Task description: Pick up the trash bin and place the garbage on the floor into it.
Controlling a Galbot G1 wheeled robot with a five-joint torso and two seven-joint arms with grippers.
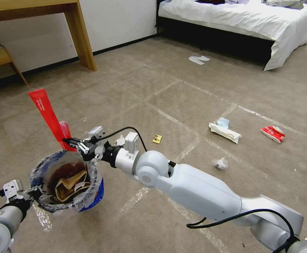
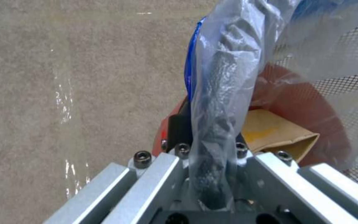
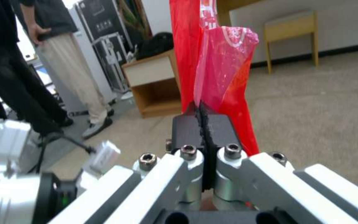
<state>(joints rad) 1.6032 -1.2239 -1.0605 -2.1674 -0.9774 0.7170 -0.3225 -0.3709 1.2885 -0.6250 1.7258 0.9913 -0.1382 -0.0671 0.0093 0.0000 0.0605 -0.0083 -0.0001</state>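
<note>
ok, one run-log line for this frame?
left gripper: shut on trash bin rim, lifted | right gripper: shut on red wrapper strip, at bin rim | brown paper bag: in bin

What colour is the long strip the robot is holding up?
Red; the wrapper strip shows best in the right wrist view.

My right gripper (image 3: 204, 124) has black pads on silver links; its wrapper strip (image 1: 48, 116) is red with white print. Trash bin (image 1: 41, 203): dark mesh, red bottom, clear blue-marked liner; brown paper bag (image 1: 69, 188) inside.

Left hand (image 2: 206, 152) clamped on trash bin (image 2: 311, 102)
</note>
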